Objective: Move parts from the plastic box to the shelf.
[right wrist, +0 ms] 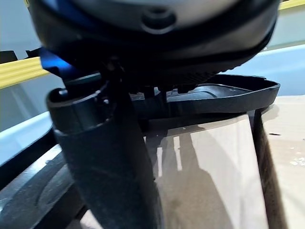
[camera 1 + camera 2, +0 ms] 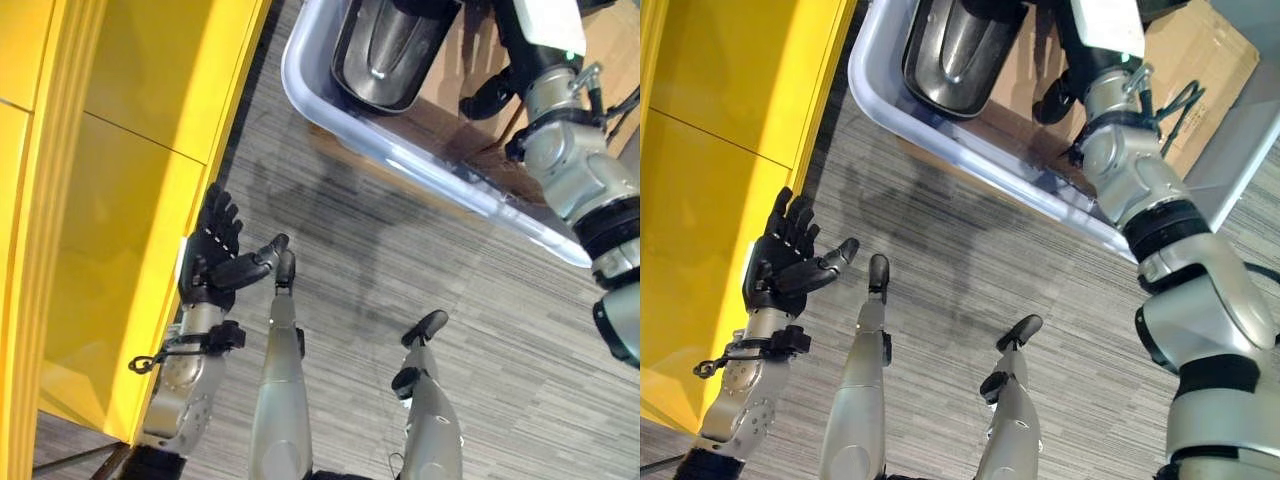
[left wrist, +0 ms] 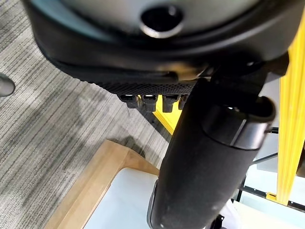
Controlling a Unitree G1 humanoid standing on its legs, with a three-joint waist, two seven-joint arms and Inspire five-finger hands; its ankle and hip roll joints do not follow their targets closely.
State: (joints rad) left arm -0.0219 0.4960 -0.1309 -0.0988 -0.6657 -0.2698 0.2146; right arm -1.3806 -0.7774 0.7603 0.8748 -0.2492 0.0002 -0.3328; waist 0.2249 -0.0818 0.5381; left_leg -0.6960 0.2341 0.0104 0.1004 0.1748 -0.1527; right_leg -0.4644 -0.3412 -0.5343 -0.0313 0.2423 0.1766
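Right eye view: left hand (image 2: 780, 262) fingers spread beside smooth yellow shelf (image 2: 720, 130); right fingers' state cannot be told.

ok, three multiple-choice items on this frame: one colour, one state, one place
1. Colour of the shelf?
A yellow
B grey
C blue

2. State of the left hand?
A shut on a part
B open, empty
C curled shut, empty

3. Where is the dark part?
A on the shelf
B in the plastic box
C in the left hand

Answers:
1 A: the shelf panels are plainly yellow.
2 B: the fingers are spread beside the shelf, holding nothing.
3 B: the dark part lies inside the plastic box's rim.
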